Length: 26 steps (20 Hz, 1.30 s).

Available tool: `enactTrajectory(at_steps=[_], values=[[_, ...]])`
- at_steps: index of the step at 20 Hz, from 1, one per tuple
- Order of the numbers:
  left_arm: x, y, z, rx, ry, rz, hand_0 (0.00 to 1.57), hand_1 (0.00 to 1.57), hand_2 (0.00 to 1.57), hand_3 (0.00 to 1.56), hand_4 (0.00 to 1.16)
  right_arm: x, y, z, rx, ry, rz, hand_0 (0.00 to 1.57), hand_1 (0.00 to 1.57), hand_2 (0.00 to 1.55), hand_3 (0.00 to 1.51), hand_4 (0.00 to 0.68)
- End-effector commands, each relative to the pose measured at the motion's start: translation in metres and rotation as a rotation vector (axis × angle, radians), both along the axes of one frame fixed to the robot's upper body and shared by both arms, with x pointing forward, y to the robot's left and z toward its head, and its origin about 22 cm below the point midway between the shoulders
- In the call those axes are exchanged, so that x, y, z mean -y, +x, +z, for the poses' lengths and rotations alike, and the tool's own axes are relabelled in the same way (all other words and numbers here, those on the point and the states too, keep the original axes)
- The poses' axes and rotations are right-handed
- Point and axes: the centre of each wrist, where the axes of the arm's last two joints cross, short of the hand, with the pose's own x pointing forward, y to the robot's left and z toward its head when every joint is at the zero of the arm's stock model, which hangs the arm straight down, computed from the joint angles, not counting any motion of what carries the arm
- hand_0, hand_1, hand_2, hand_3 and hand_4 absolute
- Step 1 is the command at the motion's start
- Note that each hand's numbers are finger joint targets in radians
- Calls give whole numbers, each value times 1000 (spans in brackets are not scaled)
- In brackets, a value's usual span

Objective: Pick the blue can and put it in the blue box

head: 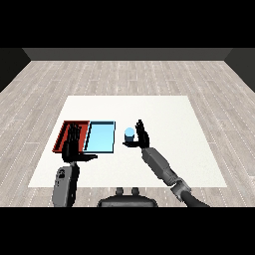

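A white table (149,107) holds a blue tray (100,137); the right hand (141,136) is open beside the blue can (129,134), which could catch the tray's rim.

And here we are in a bare test room, more lab than home. A white table (149,107) sits alone on a floor of pale grey wood planks (124,74), with a dark wall (124,54) closing off the far side. On the table lie just a red tray (65,130) and a light blue tray (99,137), side by side, and a small blue can: a plain bench setup for handling trials.
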Motion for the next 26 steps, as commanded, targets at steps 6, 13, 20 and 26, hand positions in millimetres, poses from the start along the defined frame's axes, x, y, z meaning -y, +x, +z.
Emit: enactTrajectory(at_steps=[6, 13, 20, 26], values=[[2, -3, -8, 5, 9, 23, 0, 0, 0, 0, 0, -17, 10, 8, -42, -3, 23, 0, 0, 0, 0, 0], [16, -3, -1, 1, -11, 19, 0, 0, 0, 0, 0, -6, 23, 1, -57, -1, 33, 0, 0, 0, 0, 0], [-7, -11, -7, -11, -9, 19, 0, 0, 0, 0, 0, -5, 17, -8, -110, -141, -176, 1494, 1494, 1509, 1481, 600], [-6, -4, -5, -14, -1, 10, 0, 0, 0, 0, 0, -11, 15, -9, -115, -277, -182, 1495, 1495, 1474, 1432, 616]])
